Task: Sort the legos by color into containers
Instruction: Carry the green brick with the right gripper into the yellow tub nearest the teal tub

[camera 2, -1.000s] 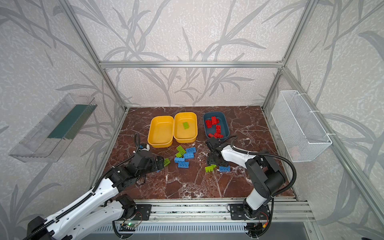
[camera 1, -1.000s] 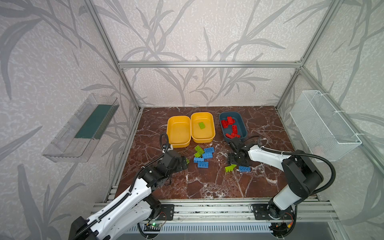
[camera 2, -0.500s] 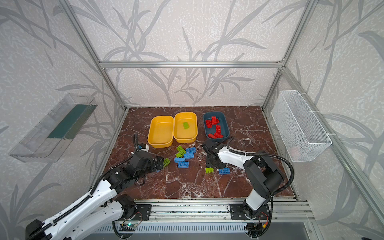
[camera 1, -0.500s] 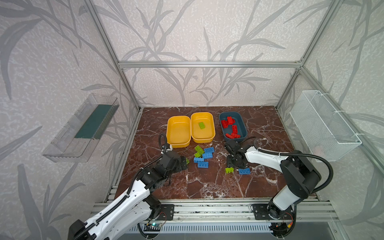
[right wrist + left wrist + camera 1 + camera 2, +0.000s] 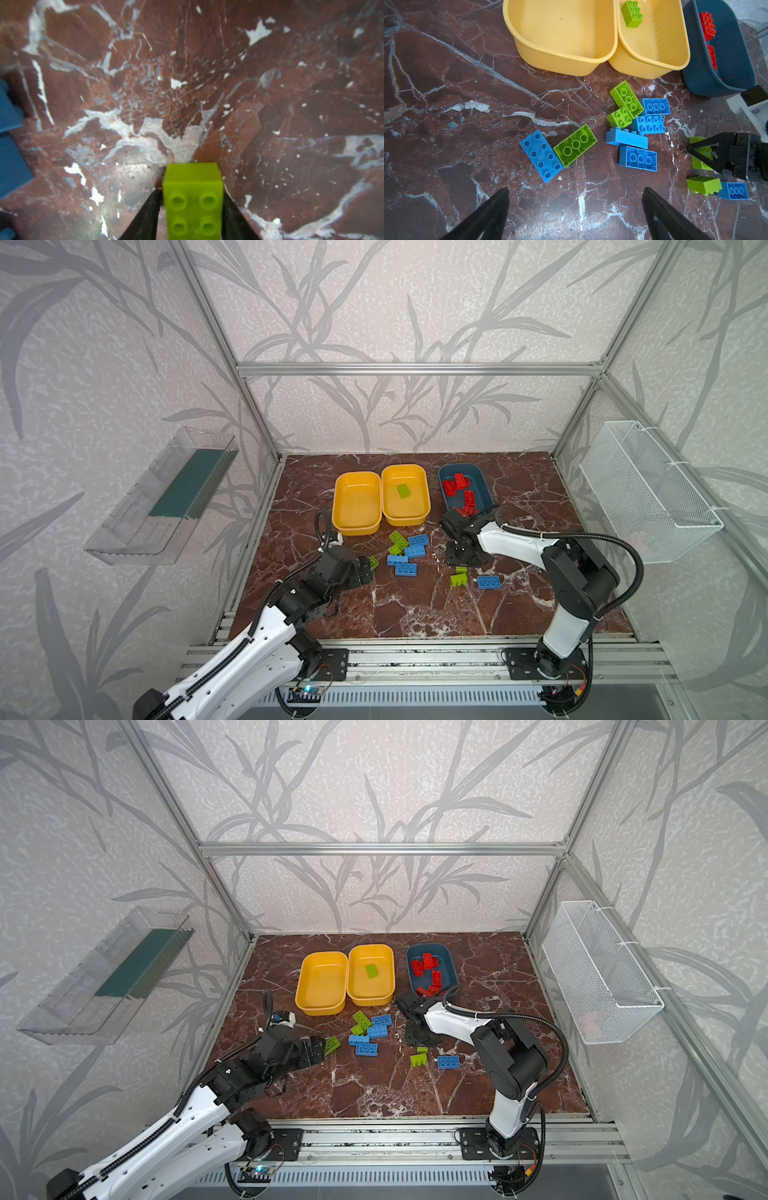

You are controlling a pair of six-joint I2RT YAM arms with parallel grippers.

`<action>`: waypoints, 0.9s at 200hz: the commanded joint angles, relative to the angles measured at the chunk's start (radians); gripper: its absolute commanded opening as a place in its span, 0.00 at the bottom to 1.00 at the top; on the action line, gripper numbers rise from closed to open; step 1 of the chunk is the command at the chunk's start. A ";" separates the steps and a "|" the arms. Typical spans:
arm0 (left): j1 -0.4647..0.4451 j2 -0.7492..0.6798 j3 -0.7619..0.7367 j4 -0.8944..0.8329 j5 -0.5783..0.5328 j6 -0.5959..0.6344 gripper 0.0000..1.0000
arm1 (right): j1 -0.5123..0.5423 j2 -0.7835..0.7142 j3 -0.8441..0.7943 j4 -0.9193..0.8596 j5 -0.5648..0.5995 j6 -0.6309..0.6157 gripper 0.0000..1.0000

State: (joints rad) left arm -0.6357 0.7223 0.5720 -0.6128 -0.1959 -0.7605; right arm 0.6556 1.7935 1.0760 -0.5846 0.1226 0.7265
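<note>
A lime green oblong studded plastic brick [image 5: 193,199] is clamped in the right gripper [image 5: 193,209]. One black finger [image 5: 145,216] is pressed to each of its sides, and its studs are turned toward the wrist camera. Whether it is lifted or resting on the reddish-brown marbled tabletop [image 5: 415,614] cannot be told.

Just beside it, nearer the front edge, a lime green brick tipped on its side [image 5: 458,580] is seen with a single blue brick [image 5: 488,582] next to it. Toward the middle, a loose cluster of two lime green and four blue bricks [image 5: 414,551] is spread on the tabletop.

Farther left, a long blue eight-stud brick [image 5: 541,155] and an upturned lime green brick [image 5: 575,145] are laid edge to edge, touching. The left gripper [image 5: 575,207] is held near them over the tabletop, its jaws spread wide and released.

Behind the loose bricks, three tubs are lined up. The left yellow plastic tub [image 5: 337,506] and the right yellow plastic tub [image 5: 426,497] are set touching side by side, and one lime green brick in the tub [image 5: 403,490] is seen in the right one. The dark teal plastic tub [image 5: 480,479] is placed near them on the right, and several red bricks [image 5: 457,483] are gathered inside it.

A clear plastic tray [image 5: 162,497] is mounted on the left wall and a white wire mesh basket [image 5: 648,493] on the right wall.
</note>
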 commanded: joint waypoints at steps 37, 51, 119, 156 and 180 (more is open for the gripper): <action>-0.003 -0.005 -0.003 -0.033 0.000 0.001 0.99 | 0.005 0.028 0.034 -0.069 -0.001 -0.036 0.22; -0.004 0.008 -0.003 -0.024 0.000 0.007 0.99 | 0.006 0.011 0.060 -0.088 0.000 -0.045 0.21; -0.003 0.164 0.101 0.049 0.008 0.059 0.99 | 0.006 0.071 0.429 -0.192 -0.009 -0.201 0.21; -0.004 0.282 0.178 0.065 0.023 0.075 0.99 | -0.010 0.282 0.742 -0.184 -0.055 -0.283 0.22; -0.003 0.349 0.207 0.081 0.003 0.085 0.99 | -0.030 0.461 0.976 -0.201 -0.085 -0.345 0.23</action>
State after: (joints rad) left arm -0.6357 1.0241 0.7406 -0.5514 -0.1745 -0.6991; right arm 0.6479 2.1067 1.8820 -0.7387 0.0811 0.4698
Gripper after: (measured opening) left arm 0.992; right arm 0.333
